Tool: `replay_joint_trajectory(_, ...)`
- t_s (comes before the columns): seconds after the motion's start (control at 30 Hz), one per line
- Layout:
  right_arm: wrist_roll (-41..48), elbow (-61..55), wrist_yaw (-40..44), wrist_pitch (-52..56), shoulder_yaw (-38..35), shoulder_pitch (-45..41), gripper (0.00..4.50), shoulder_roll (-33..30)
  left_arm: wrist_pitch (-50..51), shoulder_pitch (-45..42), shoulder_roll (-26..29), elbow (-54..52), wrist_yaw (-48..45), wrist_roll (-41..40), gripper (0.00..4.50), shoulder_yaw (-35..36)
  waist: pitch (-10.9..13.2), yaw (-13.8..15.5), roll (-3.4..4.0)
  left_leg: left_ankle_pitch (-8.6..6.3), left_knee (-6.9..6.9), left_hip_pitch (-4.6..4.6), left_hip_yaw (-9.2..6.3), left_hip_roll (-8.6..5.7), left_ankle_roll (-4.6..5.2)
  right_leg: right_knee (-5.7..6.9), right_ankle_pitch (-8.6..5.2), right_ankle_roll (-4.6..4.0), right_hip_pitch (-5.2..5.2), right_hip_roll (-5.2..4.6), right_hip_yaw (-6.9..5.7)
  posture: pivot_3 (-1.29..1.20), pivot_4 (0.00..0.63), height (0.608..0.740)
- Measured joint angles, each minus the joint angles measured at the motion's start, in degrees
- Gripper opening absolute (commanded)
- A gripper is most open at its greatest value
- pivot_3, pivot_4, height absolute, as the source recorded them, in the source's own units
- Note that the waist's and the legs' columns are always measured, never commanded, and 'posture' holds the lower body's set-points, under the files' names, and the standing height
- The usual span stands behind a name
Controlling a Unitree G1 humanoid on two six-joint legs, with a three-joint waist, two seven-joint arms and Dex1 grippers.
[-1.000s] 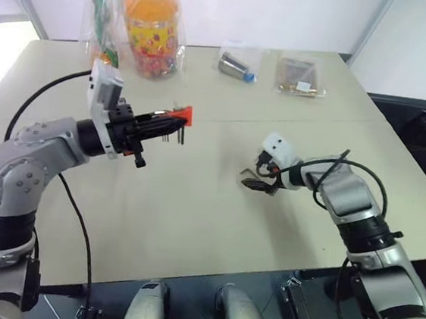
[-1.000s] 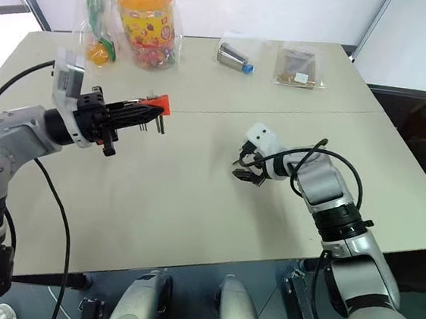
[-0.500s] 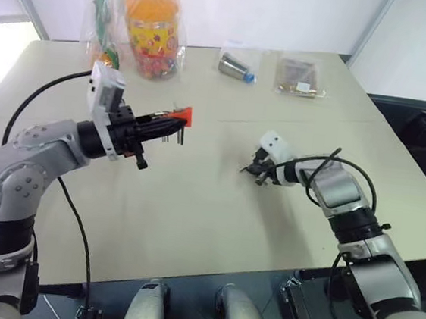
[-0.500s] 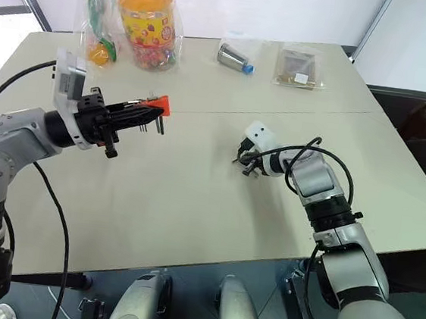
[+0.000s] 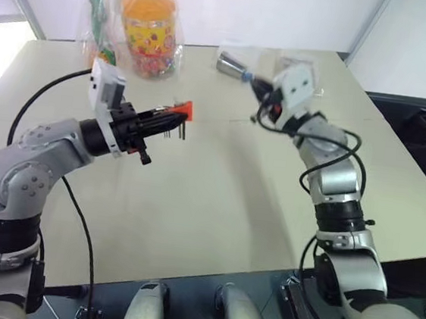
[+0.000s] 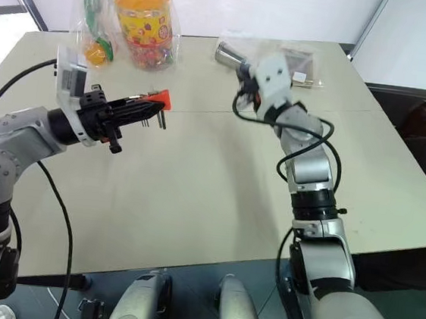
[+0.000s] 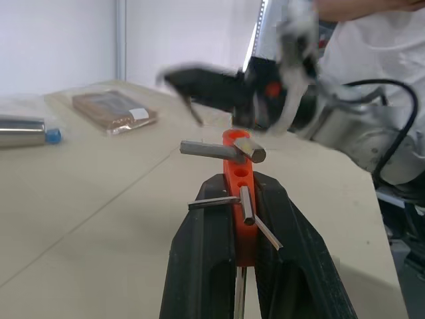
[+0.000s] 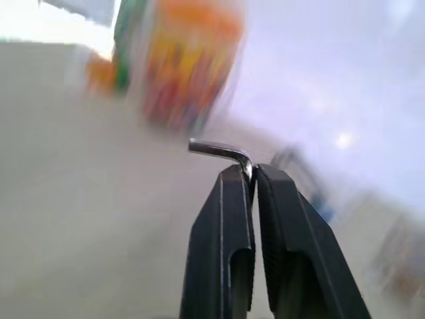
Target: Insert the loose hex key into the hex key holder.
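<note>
Above the table [image 5: 216, 205], head views:
Left gripper [image 5: 173, 121]: raised over the table's left half, fingers clamped on the hex key holder [image 5: 181, 111], a red block with thin metal keys hanging from it.
Right gripper [image 5: 256, 85]: lifted near the table's far side, blurred, arm reaching up from the right.
Far edge: bagged orange-lidded jar [image 5: 149, 20], a metal cylinder [image 6: 227, 53], a flat brown packet [image 6: 299, 66].

Left wrist view:
Holder [image 7: 240, 193]: squeezed between the two black fingers [image 7: 199, 266], keys fanning out; the blurred right gripper [image 7: 174, 78] is beyond it.

Right wrist view:
Loose hex key [image 8: 222, 151]: pinched at its bend by the fingertips [image 8: 232, 179], which are pressed together; short leg sticking out sideways.
</note>
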Motion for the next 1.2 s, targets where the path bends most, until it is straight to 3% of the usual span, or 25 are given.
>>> replay_joint_trajectory(0.1,6.95,-4.37,-1.19,0.21,-2.94,-1.24,0.03,5.19,-0.72,-1.7,-0.81,1.54,-0.05,1.23,0.0,-0.64,0.0,0.06,0.0,0.0,0.0,0.0,0.0,0.01,0.0,0.01,0.0,0.0,0.01,-0.01,-0.01,0.0,0.15,0.74)
replay_joint_trajectory(0.3,22.54,-13.24,-1.26,10.32,-4.23,-1.49,0.03,11.86,-1.97,-4.77,-2.64,4.49,-0.53,3.4,0.0,-2.23,0.0,0.09,0.0,0.0,0.01,0.0,-0.02,0.01,0.0,0.04,0.0,-0.01,0.02,-0.04,-0.04,0.0,0.15,0.74)
replay_joint_trajectory(0.73,18.86,-14.62,0.45,4.3,4.07,2.16,0.03,15.41,-1.69,-5.63,-2.89,4.42,-0.07,3.54,0.0,-2.19,0.0,-0.02,0.01,0.0,0.0,0.0,-0.01,0.01,0.0,0.03,0.0,-0.01,0.01,-0.03,-0.04,0.0,0.15,0.74)
replay_joint_trajectory(1.2,16.37,-11.63,0.53,0.31,5.62,2.5,0.03,16.93,-0.56,-5.64,-2.83,3.21,1.23,2.35,0.0,-2.08,0.0,0.0,0.01,0.0,-0.01,0.0,-0.02,0.01,0.0,0.03,0.0,-0.01,0.0,-0.04,-0.04,0.0,0.15,0.74)
